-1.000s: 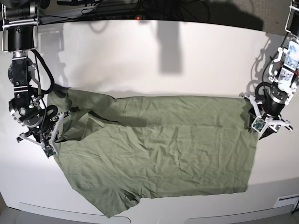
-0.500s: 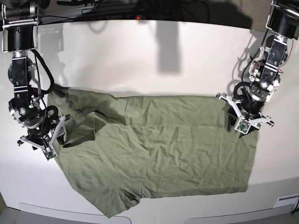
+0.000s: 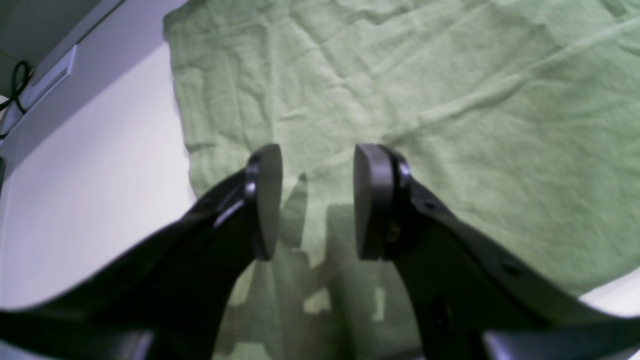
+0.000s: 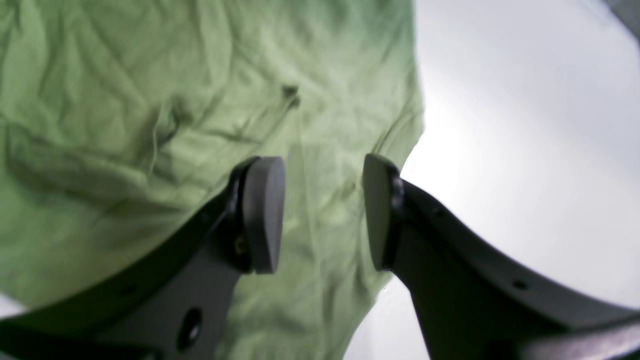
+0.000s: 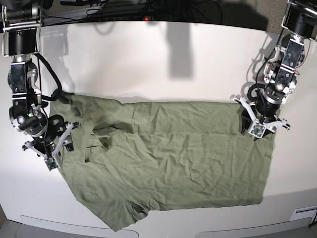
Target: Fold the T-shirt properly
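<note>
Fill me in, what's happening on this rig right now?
A two-arm robot is folding a wrinkled sage-green cotton T-shirt lying on the white table. The left gripper hovers open over the shirt's hem end, and the right gripper is open over the sleeve end. Neither holds fabric, and the far side is already folded in.

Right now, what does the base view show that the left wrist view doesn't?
Only the base view shows the whole T-shirt with its far side folded in, and the right gripper over its collar end. Only the left wrist view shows up close that the left gripper holds nothing between its parted pads. Both show the left gripper over wrinkled green cloth near a shirt edge on the white table.
</note>
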Action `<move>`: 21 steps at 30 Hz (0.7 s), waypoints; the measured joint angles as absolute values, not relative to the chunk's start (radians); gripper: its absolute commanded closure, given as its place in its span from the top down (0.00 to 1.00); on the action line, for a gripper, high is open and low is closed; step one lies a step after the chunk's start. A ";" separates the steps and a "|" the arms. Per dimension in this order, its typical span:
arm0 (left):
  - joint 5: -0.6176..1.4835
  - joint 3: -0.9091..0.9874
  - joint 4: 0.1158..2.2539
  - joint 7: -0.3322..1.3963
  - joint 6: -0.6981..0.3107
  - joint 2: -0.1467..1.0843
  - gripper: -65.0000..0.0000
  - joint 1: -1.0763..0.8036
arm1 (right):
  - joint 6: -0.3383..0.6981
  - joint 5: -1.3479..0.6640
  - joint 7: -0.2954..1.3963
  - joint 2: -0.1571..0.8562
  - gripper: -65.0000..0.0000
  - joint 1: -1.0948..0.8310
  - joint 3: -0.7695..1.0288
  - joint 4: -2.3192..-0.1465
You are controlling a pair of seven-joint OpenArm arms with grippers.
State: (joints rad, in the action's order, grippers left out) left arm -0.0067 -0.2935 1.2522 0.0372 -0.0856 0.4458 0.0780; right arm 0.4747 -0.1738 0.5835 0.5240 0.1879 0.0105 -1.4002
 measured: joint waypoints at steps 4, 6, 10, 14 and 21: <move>-0.007 -0.294 1.252 0.038 -0.086 0.446 0.36 0.078 | 0.641 -0.210 0.638 0.509 0.40 0.180 0.012 -1.400; -0.007 -0.294 1.252 0.038 -0.086 0.446 0.36 0.078 | 0.690 -0.195 0.664 0.480 0.40 0.179 0.012 -1.400; -0.007 -0.294 1.252 0.038 -0.086 0.446 0.36 0.078 | 0.701 -0.130 0.670 0.446 0.40 0.179 0.005 -1.400; -0.007 -0.294 1.252 0.037 -0.086 0.446 0.36 0.078 | 0.701 -0.079 0.648 0.449 0.40 0.179 -0.032 -1.400; -0.006 -0.294 1.252 0.037 -0.086 0.446 0.36 0.078 | 0.702 -0.014 0.606 0.440 0.40 0.199 -0.110 -1.318</move>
State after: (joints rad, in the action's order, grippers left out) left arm -0.0059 -0.2935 1.2522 0.0372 -0.0860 0.4458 0.0780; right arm 0.7021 -0.0143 0.6056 0.4404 0.1989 -0.1097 -1.3178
